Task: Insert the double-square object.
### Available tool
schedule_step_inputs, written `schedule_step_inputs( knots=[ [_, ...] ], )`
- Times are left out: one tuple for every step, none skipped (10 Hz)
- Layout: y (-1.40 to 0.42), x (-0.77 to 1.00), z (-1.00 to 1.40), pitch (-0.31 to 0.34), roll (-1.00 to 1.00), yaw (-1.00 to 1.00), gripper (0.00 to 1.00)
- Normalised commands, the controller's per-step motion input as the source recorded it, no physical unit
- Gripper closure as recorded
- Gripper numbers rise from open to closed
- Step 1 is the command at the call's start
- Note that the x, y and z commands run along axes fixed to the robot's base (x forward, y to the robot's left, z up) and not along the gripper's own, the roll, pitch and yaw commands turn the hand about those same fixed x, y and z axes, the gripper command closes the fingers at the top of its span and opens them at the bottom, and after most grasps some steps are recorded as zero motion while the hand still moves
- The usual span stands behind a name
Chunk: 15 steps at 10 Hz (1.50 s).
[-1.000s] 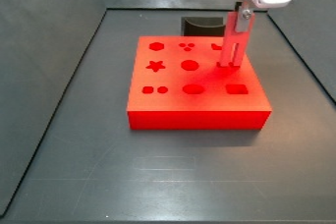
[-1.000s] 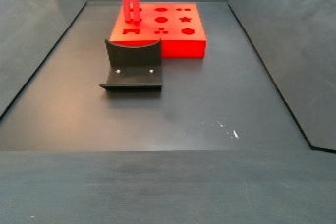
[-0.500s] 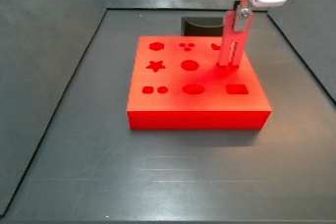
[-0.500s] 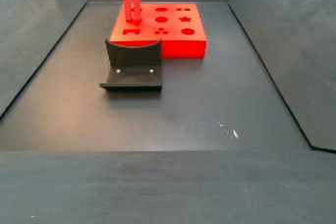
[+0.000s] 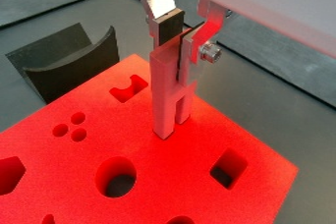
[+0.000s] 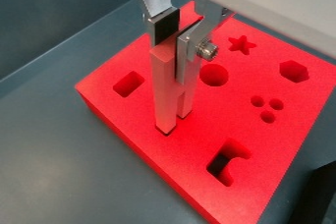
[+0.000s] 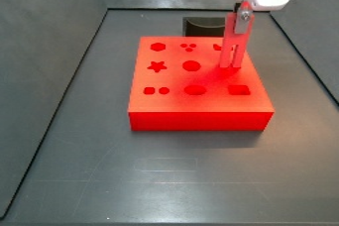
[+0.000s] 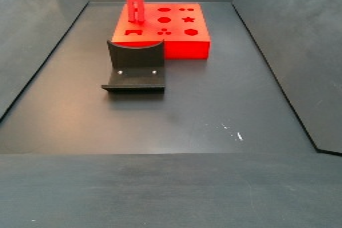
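The double-square object [image 5: 168,90] is a slim red peg standing upright over the big red block [image 5: 79,169]. My gripper [image 5: 178,41] is shut on the peg's upper end, with a silver finger on each side. The peg's lower end meets the block's top between an arch-shaped hole [image 5: 125,88] and a square hole [image 5: 226,167]. I cannot tell whether it has gone into a hole. Peg [image 6: 171,90], gripper [image 6: 178,41] and block [image 6: 138,120] show the same in a wrist view. In both side views the peg [image 7: 232,47] [image 8: 132,2] stands on the block [image 7: 199,119] [image 8: 181,44].
The block's top has several shaped holes: star [image 6: 241,43], hexagon [image 6: 293,69], rounds and squares. The dark grey fixture [image 8: 135,67] stands on the floor right beside the block, also in a side view [image 7: 205,22]. Grey walls enclose the dark floor [image 8: 201,122].
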Motion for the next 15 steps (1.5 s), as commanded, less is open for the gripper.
schedule_step_inputs(
  knots=[
    [0.00,0.05,-0.27,0.000,0.12,-0.07,1.00],
    [0.01,0.03,-0.32,0.000,0.14,-0.06,1.00],
    [0.00,0.04,-0.42,0.000,0.18,-0.04,1.00],
    [0.00,0.09,-0.51,0.004,0.20,-0.04,1.00],
    [-0.05,0.13,-0.59,0.020,0.19,-0.06,1.00],
    [-0.14,0.25,-0.69,0.011,0.16,-0.14,1.00],
    [-0.20,0.29,-0.72,0.000,0.14,-0.19,1.00],
    [-0.15,0.27,-0.65,0.000,0.12,-0.19,1.00],
    [0.00,0.06,-0.39,0.000,0.08,-0.16,1.00],
    [0.00,0.00,-0.33,0.000,0.06,-0.13,1.00],
    [0.11,-0.20,-0.35,0.000,0.05,-0.13,1.00],
    [0.16,-0.24,-0.32,0.000,0.04,-0.03,1.00],
    [0.01,-0.06,-0.19,0.000,0.03,0.00,1.00],
    [0.00,0.00,0.00,0.000,-0.03,0.00,1.00],
    [0.00,0.00,0.00,0.000,0.00,0.00,1.00]
  ],
)
